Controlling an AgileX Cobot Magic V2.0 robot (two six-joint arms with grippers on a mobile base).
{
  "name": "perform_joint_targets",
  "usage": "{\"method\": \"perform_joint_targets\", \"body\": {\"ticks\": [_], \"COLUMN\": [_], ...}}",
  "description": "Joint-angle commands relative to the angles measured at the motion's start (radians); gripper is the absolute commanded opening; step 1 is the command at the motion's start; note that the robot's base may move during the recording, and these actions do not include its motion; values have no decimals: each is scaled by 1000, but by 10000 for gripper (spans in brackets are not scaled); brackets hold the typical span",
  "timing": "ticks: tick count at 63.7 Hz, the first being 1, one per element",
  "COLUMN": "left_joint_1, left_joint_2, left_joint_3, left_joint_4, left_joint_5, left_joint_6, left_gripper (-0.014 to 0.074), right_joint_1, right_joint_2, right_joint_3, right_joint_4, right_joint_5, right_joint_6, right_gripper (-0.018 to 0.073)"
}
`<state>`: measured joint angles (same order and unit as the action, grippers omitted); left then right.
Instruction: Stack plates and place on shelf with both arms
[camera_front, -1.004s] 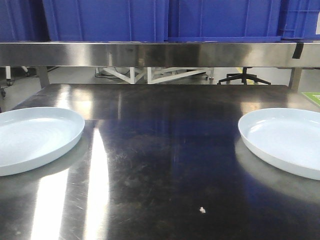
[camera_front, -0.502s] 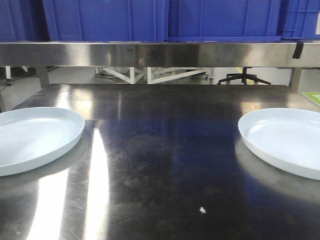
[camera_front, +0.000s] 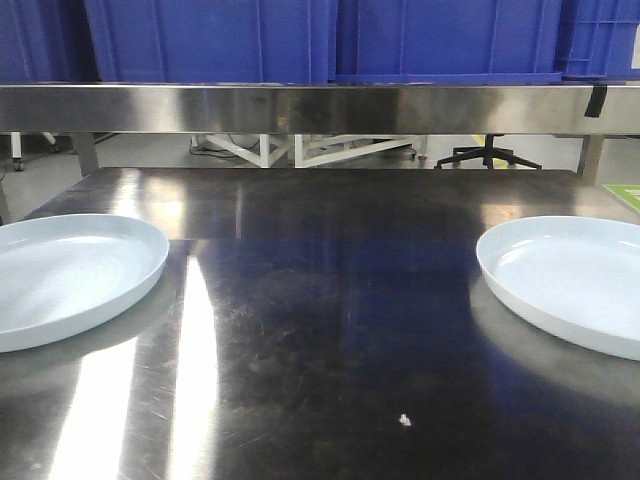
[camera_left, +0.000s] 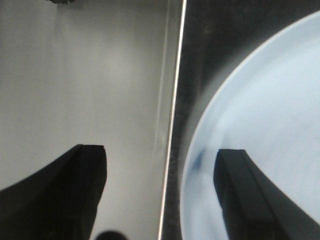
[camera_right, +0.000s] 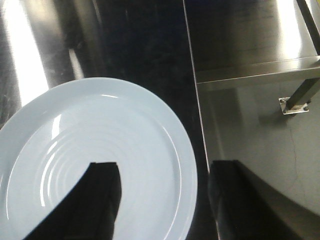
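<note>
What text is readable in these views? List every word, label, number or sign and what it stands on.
No text can be read in any view.
The left plate and right plate are plain.
The blue crates show no lettering.
The steel rail bears only unmarked black tape.
The green patch at the right edge is cut off, too small to read.

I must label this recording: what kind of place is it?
Probably a workshop or lab, not a home kitchen: a stainless steel table, a steel shelf rail with big blue plastic crates above, and an office chair base behind.
</note>
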<state>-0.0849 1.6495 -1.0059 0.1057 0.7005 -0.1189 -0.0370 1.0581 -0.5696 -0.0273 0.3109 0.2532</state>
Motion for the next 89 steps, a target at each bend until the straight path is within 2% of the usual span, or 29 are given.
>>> {"method": "perform_joint_targets", "body": {"ticks": [1, 4, 5, 9, 10, 13, 23, 31, 39, 46, 55, 68, 89], "left_joint_1": [0, 0, 0, 0, 0, 0, -13, -55, -127, -216, -349, -458, -474], "left_joint_2": [-25, -25, -25, -27, -27, -32, -89, -155, -205, -205, -175, -54, 105], "left_joint_3": [-29, -29, -29, -33, -33, -43, -87, -133, -184, -224, -235, -284, -363], "left_joint_4": [-2, -4, -4, -5, -5, -15, -75, -106, -161, -210, -217, -233, -233], "left_joint_5": [-29, -26, -24, -12, -9, 2, 53, 75, 70, 58, -26, -69, -60], "left_joint_6": [-9, -12, -14, -19, -19, -19, -7, -3, -3, -3, -5, -5, -5], "left_gripper": [420, 319, 254, 84, 63, 118, 100, 100, 100, 100, 100, 100, 100], "right_joint_1": [1, 1, 1, 1, 1, 1, 1, 1, 1, 1, 1, 1, 1], "right_joint_2": [-11, -11, -11, -11, -11, -11, -11, -11, -11, -11, -11, -11, -11], "right_joint_3": [-35, -35, -35, -35, -35, -35, -35, -35, -35, -35, -35, -35, -35], "right_joint_4": [-3, -3, -3, -3, -3, -3, -3, -3, -3, -3, -3, -3, -3], "right_joint_5": [-61, -61, -61, -61, -61, -61, -57, -49, -44, -41, -31, -15, -13], "right_joint_6": [-10, -10, -10, -10, -10, -10, -10, -10, -10, -10, -10, -10, -10], "right_gripper": [498, 498, 498, 498, 498, 498, 498, 498, 498, 498, 498, 498, 498]}}
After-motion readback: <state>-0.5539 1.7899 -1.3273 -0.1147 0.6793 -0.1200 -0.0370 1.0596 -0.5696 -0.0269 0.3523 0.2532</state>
